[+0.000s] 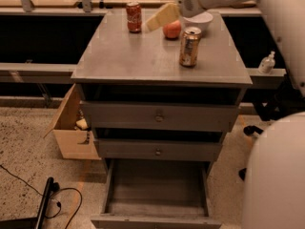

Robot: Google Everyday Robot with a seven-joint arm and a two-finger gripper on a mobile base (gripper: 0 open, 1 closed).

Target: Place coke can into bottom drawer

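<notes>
The coke can [134, 17] is small and red with white lettering. It stands upright at the back left of the grey cabinet top [128, 56]. My gripper [159, 18] hangs above the back of the top, just right of the coke can and apart from it, with its tip pointing toward the can. It holds nothing that I can see. The bottom drawer [157, 190] is pulled out at floor level, and its inside looks bare.
A gold-tan can [190, 46] stands mid-right on the top. A red apple [172, 30] and a white bowl [200, 20] sit behind it. The two upper drawers with knobs are slightly ajar. A cardboard box [71, 128] stands on the left. A bottle [267, 62] and my white body [276, 175] are on the right.
</notes>
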